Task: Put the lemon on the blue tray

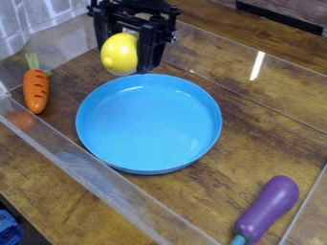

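Observation:
The lemon (119, 54) is a bright-yellow oval held in my gripper (132, 53), whose black fingers are shut on its sides. It hangs in the air just above the far rim of the blue tray (107, 144), a large round bright-blue dish with a low rim in the middle of the wooden table. The tray is empty. The gripper comes down from the top of the view.
An orange carrot (36, 89) lies left of the tray. A purple eggplant (266, 208) lies at the front right. Clear plastic walls (76, 172) enclose the wooden work area.

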Robot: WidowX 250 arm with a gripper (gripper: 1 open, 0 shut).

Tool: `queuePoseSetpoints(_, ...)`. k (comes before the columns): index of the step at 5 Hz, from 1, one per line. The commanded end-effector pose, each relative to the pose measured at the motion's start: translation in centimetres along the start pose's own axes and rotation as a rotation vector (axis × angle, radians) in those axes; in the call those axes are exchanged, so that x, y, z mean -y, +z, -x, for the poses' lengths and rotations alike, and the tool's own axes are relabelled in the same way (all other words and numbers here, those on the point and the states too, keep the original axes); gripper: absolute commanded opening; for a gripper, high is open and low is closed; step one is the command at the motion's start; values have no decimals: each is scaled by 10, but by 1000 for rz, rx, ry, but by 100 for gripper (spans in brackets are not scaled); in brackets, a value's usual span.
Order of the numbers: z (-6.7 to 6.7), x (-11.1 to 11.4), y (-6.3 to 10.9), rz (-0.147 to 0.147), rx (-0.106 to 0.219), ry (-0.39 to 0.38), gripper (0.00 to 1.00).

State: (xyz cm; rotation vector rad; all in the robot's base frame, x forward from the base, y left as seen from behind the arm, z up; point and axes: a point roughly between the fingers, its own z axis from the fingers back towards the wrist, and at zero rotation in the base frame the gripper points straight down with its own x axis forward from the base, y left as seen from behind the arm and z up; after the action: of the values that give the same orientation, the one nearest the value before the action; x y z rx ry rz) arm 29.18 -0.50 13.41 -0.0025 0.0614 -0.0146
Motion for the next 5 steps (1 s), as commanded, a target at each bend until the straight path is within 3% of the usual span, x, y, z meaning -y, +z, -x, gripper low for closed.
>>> queuePoseSetpoints(1,-1,3,-7,1,-16,-10,0)
queuePoseSetpoints(2,-2,7,-13,2,-31,-20,0)
queuePoseSetpoints(5,-14,15,-59,7,-47,-22,0)
